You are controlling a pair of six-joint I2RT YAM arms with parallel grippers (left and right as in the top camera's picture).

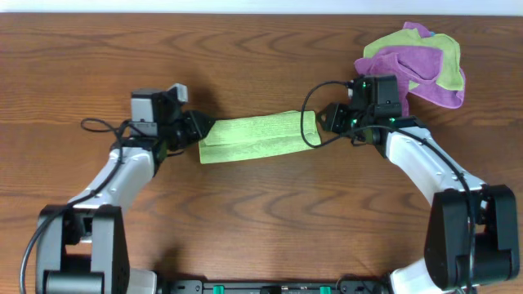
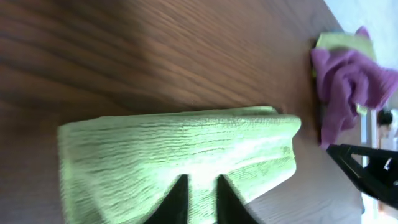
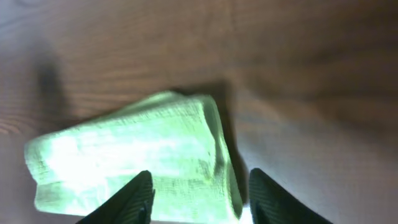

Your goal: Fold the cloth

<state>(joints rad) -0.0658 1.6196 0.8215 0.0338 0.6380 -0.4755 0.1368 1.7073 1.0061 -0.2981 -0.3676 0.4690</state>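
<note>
Cloth: the green cloth (image 1: 257,137) lies in the middle of the table (image 1: 261,237), already folded into a long narrow strip. It runs slightly uphill from left to right in the overhead view.
Left fingers: the left fingers (image 2: 176,200) sit over the strip's left end. They are drawn close together with only a thin sliver of green between them, and are closing above that end.
Right fingers: the right fingers (image 3: 134,199) are spread wide, one on each side of the strip's right end. They straddle it without gripping, and the folded layers show as a rounded edge between them.
Step in hand: I judge the lengthwise folds done and the arms setting up an end-to-end fold, one arm at each short end.
Next move: the right fingers probably need to close on all layers of their end. That end would then be lifted and carried over toward the left end, which must be pinned so the strip does not slide. The edges should meet squarely, and a grip that misses the lower layers would let the strip open.
Other things: a heap of purple and green cloths (image 1: 421,61) lies at the table's far right corner, well apart from the strip.
Writing: no brand, label or lettering can be read in any view.
</note>
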